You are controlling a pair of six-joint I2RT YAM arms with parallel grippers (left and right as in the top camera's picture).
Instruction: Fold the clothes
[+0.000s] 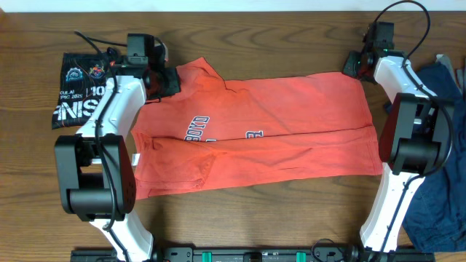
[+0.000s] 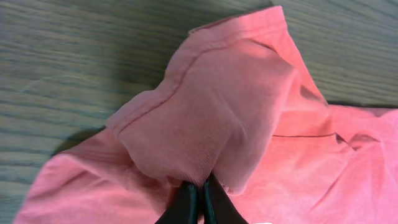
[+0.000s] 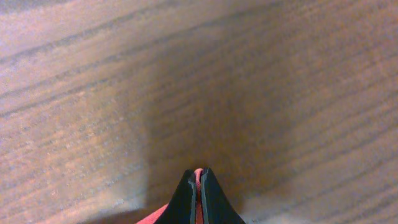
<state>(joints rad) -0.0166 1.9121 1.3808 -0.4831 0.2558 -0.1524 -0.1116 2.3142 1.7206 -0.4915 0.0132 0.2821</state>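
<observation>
Both pairs of fingers are gripping the orange-red T-shirt (image 1: 291, 109) along its far edge. Our left fingers (image 2: 186, 202) are pressing shut on a bunched fold of fabric just behind the short sleeve (image 2: 236, 56), which is humping up ahead of them. Our right fingers (image 3: 185, 198) are closing on only a thin red sliver at the opposite far corner, with bare counter (image 3: 280, 74) ahead.

From both grips the shirt is spreading back toward our arm bases. Its long axis is running side to side between the arms, sleeve end at our left and hem end at our right. Each arm is holding the corner nearer to it.

Both arms are reaching well out from their bases, the left forearm standing just beside the shirt's sleeve end and the right one standing just beside the hem end. We are judging that the coming move is a pull of this far edge toward us, both sides travelling together, and that the slim right-hand grip is the likelier to slip.

A navy blue garment (image 1: 437, 145) is lying beyond our right arm, and a black printed one (image 1: 80, 91) beyond our left.
</observation>
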